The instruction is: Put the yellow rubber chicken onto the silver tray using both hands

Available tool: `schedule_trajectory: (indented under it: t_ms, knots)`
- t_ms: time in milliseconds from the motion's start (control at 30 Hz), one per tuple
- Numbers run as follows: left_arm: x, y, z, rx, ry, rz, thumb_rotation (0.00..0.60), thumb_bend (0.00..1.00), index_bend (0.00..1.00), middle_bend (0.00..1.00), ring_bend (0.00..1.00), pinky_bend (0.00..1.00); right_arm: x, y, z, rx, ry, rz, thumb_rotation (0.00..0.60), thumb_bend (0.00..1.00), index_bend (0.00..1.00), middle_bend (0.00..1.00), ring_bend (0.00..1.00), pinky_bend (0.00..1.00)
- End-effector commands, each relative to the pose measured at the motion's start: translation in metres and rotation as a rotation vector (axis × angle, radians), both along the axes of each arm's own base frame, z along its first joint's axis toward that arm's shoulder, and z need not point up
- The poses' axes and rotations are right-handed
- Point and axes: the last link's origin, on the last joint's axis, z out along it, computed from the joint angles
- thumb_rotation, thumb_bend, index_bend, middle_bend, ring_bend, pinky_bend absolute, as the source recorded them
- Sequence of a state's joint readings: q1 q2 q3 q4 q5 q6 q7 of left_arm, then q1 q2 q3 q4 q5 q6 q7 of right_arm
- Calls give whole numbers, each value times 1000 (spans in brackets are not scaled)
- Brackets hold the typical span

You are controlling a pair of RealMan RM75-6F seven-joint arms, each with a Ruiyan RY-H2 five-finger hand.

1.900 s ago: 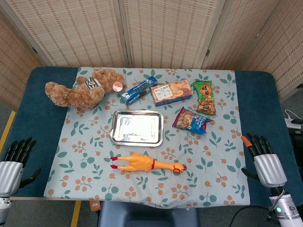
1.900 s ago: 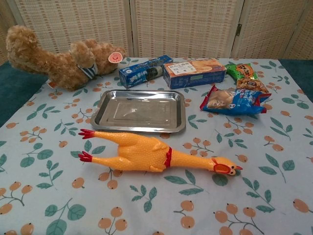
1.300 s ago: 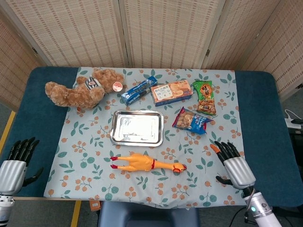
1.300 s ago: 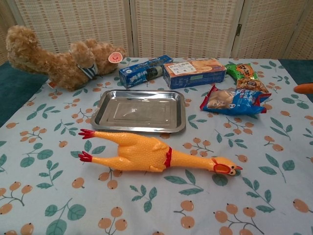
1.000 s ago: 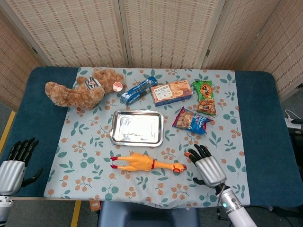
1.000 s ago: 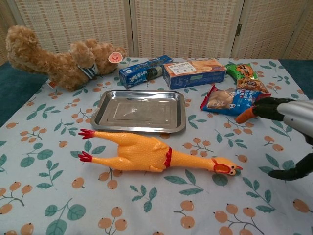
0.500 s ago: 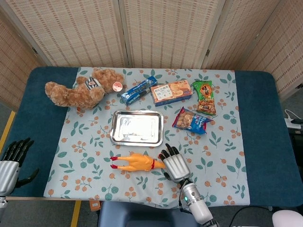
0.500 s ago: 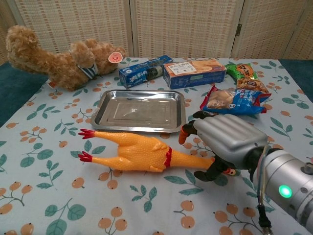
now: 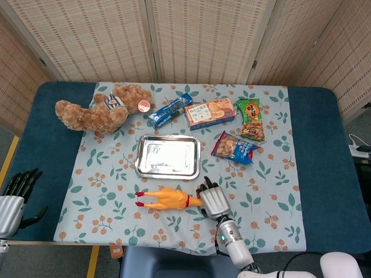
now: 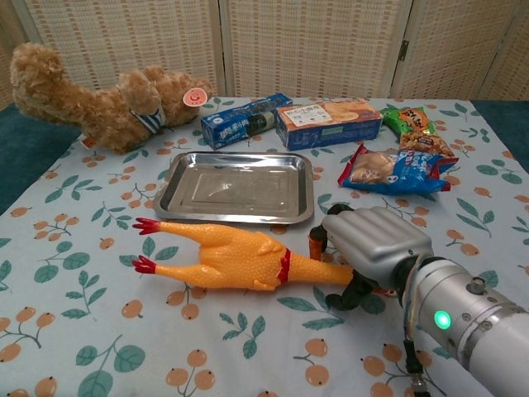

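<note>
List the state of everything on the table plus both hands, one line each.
Rubber chicken: lying flat in front of the tray, head end covered by the right hand.
Tray: empty, flat on the cloth.
Right hand: over the chicken's head; grip unclear.
Left hand: above the table's left end, fingers apart, holding nothing.
Teddy bear: lying on its side.
Snack packs: sealed, lying flat.
Biscuit box: closed.
</note>
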State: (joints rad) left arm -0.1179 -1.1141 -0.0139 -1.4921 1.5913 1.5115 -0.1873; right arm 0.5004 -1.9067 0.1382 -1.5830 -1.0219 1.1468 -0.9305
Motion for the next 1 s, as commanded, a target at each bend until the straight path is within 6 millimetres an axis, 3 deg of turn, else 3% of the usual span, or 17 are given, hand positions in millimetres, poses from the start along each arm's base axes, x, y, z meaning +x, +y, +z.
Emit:
schedule_trajectory:
  t_ms: [33,100,200,600,800,1000]
  knots:
    - [0,1,0,-2,0,2,600,319,0,0,0,0,2,-1,-1,-16,-1,8,600,224,585,399,400,495]
    - [-1,1,0,-5,0,5,600,318,0,0,0,0,4,-1,0,-30,-14,18,600,225,674,472,514,593]
    - [-1,0,-1,-11,3,9,600,319,0,0,0,0,9,0,3,-58,-49,39,600,226,755,534,585,679]
    - [7,-1,-5,-15,-10,-52,600,333,0,0,0,24,28,2,29,-102,-178,131,600,239,868,619,669,731]
    - [23,-5,-22,-154,-154,-158,600,333,0,10,0,92,40,-6,43,-100,-220,143,600,241,871,623,673,736]
    - [58,9,-36,-240,-122,-233,600,315,0,6,0,131,59,-19,47,-105,-253,138,600,241,871,623,675,736]
